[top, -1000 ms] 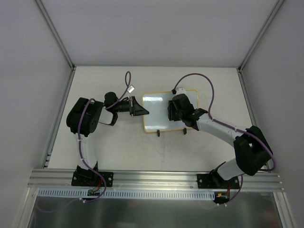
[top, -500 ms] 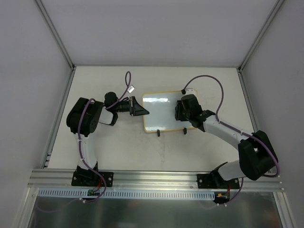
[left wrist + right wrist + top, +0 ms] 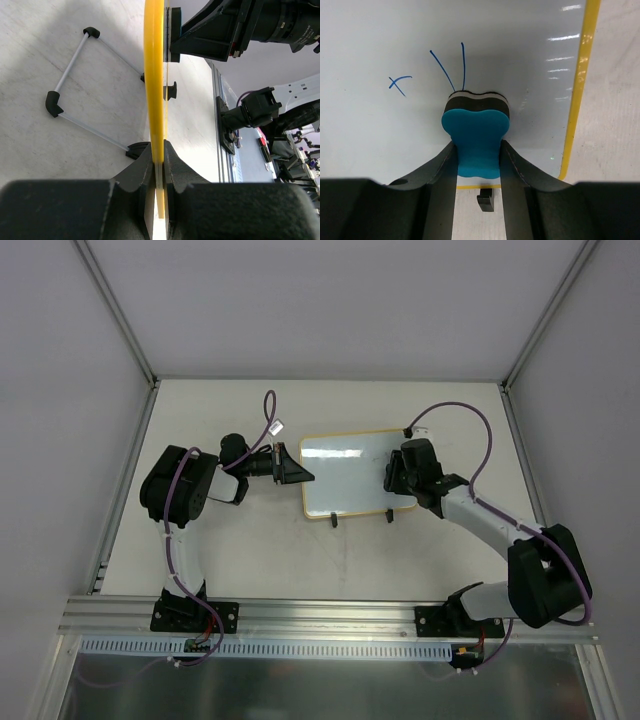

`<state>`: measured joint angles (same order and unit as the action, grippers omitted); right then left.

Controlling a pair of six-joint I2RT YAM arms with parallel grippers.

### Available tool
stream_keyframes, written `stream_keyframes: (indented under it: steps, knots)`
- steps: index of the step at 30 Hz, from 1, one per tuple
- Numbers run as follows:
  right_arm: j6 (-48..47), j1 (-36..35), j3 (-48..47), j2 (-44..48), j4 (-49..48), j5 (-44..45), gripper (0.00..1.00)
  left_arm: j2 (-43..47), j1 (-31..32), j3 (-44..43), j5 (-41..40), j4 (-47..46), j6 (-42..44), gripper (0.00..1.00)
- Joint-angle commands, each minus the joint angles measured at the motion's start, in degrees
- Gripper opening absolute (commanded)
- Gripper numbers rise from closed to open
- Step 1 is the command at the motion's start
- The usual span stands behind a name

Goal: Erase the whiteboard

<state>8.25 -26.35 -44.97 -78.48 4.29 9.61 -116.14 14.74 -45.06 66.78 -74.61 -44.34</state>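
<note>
Pale table (image 3: 250,540) between grey walls (image 3: 320,310), left gripper (image 3: 302,478) pinching the frame of the whiteboard (image 3: 345,475), right gripper (image 3: 395,472) clasping a blue eraser (image 3: 476,127) pressed to its glossy face.

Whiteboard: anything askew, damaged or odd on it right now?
Nothing looks damaged. The whiteboard sits slightly skewed to the table edges, its left rim clamped by the left gripper. Unwiped blue marks, a small cross and two strokes, lie just ahead of the eraser in the right gripper.
</note>
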Motion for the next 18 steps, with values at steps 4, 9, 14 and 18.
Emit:
stream_keyframes:
  steps: [4, 9, 14, 18]
  knots:
    - [-0.1, 3.8, 1.8, 0.0, 1.1, 4.5, 0.08, 2.5, 1.2, 0.7, 2.5, -21.7, 3.1, 0.0]
    - [-0.3, 6.4, 2.4, 1.3, 1.2, 2.9, 0.08, 2.6, 1.2, 0.8, 2.5, -21.7, 3.1, 0.0]
    - [-0.7, 7.6, 2.7, 2.1, 0.9, 0.9, 0.08, 2.7, 1.2, 0.8, 2.5, -21.7, 3.1, 0.0]
    - [-0.7, 7.6, 2.4, 2.2, -0.1, -0.2, 0.08, 2.9, 1.3, 0.9, 2.4, -21.7, 3.1, 0.0]
